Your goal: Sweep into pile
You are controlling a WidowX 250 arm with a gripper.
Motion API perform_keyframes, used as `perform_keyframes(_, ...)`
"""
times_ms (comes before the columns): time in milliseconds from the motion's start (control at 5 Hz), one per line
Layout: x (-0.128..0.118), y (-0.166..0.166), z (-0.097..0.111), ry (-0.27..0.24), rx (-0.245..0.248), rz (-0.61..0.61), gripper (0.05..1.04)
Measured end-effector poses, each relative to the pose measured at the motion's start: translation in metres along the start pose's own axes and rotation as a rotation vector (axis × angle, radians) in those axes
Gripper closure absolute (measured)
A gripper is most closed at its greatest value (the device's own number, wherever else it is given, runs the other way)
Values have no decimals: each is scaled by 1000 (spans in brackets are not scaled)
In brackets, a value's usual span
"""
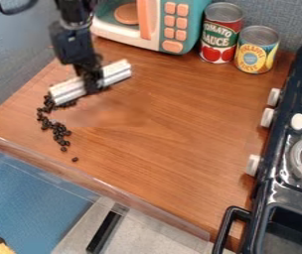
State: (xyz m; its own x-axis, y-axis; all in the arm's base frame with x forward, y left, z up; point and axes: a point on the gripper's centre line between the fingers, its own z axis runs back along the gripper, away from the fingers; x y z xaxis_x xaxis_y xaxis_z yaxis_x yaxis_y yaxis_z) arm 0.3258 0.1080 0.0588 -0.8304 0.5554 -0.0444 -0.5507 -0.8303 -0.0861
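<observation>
As the arm [72, 43] slants down at upper left | fingers [93, 82] clenched on the white bar [117, 73] | black beans [61, 133] beside it

The blocky, matte black robot arm [67, 43] has a black hand [92, 83]. A rounded black cable [12, 11] curves alongside.

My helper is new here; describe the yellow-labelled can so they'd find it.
Start at the teal toy microwave, then the red-labelled can beside it. Next, toward the black stove, is your can: shorter, its label yellow and blue, not red.
</observation>
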Motion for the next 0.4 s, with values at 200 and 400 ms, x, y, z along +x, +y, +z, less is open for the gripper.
perform_keyframes(200, -4, 9, 23, 49, -16, -17, 688)
perform_keyframes(400, -12, 27, 25, 71, 8, -38, 689)
